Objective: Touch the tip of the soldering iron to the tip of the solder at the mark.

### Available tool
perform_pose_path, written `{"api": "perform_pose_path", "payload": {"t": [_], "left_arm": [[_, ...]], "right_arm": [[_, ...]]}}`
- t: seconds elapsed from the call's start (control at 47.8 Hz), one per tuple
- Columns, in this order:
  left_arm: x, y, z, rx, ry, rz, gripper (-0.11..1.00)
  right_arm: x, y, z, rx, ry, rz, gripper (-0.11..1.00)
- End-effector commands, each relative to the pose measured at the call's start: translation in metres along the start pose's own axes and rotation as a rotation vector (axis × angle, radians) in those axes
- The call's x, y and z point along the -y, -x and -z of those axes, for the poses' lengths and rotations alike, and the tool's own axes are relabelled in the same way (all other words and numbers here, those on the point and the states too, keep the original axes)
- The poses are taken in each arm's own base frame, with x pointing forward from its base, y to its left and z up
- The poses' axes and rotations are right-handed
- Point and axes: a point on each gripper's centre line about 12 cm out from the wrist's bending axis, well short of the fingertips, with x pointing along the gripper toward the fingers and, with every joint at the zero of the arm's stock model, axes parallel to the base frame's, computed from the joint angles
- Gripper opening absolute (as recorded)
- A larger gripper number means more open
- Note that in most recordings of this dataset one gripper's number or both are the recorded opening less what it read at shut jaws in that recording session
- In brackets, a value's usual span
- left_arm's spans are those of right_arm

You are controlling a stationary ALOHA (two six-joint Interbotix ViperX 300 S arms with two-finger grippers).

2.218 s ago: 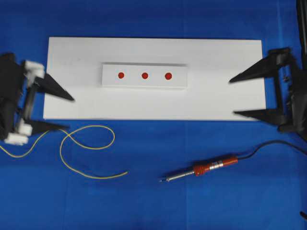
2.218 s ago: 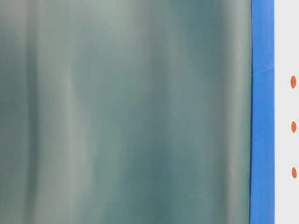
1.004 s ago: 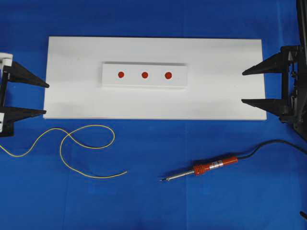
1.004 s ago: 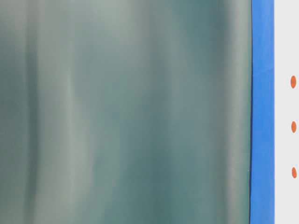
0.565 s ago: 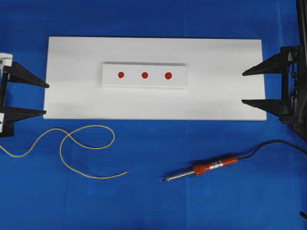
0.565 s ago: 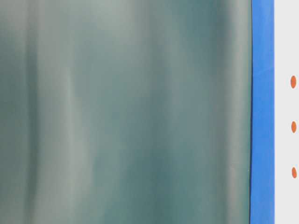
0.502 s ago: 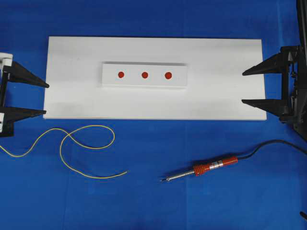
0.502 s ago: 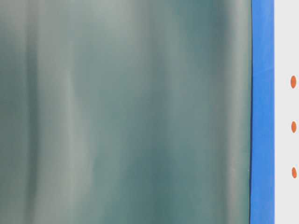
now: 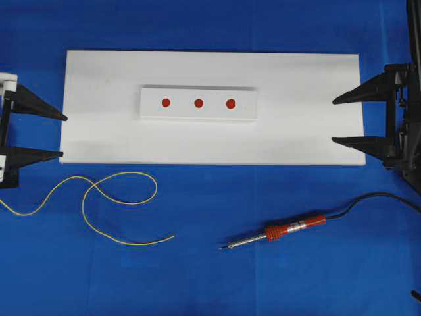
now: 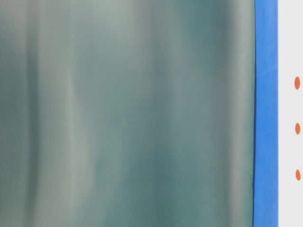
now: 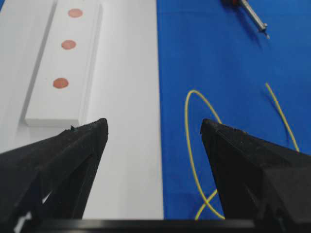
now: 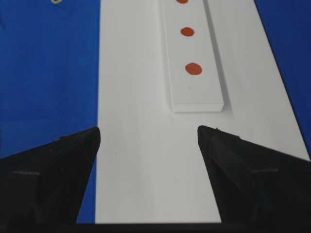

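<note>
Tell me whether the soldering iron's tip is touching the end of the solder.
Apart. In the overhead view the soldering iron points its tip toward the solder, but a clear stretch of blue table cover separates the tip from the wire's nearest end.

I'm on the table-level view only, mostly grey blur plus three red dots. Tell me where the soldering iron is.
Observer: The soldering iron lies on the blue cloth, below the white board, right of centre in the overhead view.
Operator: Give me the solder.
Observer: The solder lies in loose loops on the cloth at lower left, apart from the iron.
Operator: Report the hands.
Observer: The left hand and right hand are both open and empty, at the board's two ends.
</note>
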Motion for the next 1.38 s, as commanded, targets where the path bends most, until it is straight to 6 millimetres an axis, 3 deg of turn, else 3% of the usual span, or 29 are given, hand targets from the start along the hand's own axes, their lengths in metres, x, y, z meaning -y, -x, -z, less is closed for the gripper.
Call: {"api": "perform_pose_path", "payload": {"t": [0.0,1.36], "left_arm": [[-0.0001,-0.0006,-0.0036,0.008,-0.001,-0.001,0.72],[-0.0004,-0.0004,0.0042,-0.008,-0.001,-0.002,0.72]], "right_arm": [[-0.0004,-0.0007,-0.0067,0.015,-0.002,0.0,0.74],[0.0,-0.0025,-0.0031,-0.001,-0.007,0.002,0.74]]}}
